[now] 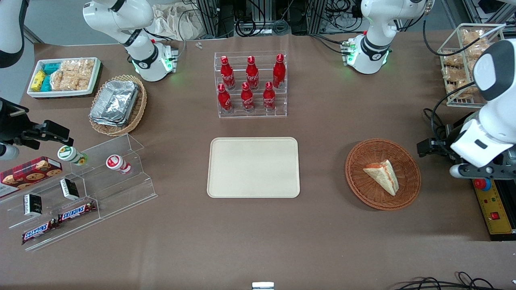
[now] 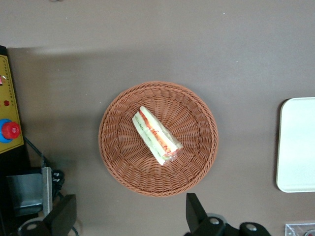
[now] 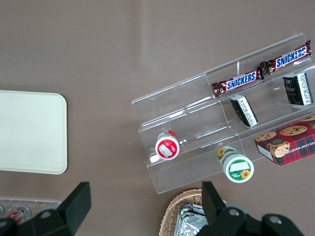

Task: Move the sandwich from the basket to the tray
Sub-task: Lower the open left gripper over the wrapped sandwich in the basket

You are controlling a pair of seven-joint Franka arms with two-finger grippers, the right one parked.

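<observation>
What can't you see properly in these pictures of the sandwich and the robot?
- Sandwich underside: front and left wrist views, hidden against the basket.
- Tray: left wrist view, cut off by the picture edge.
- Gripper, open above the table beside the basket: left wrist view, edge cuts off its upper part; front view, the arm hides it.

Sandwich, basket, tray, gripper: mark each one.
sandwich (image 2: 156,136), left wrist view, on its filling edge
basket (image 1: 358,177), front view, on bare weave
tray (image 1: 253,167), front view, on its flat middle
gripper (image 2: 130,216), left wrist view, open above the table beside the basket

l arm raised, pincer (image 2: 129,216) spread wide.
</observation>
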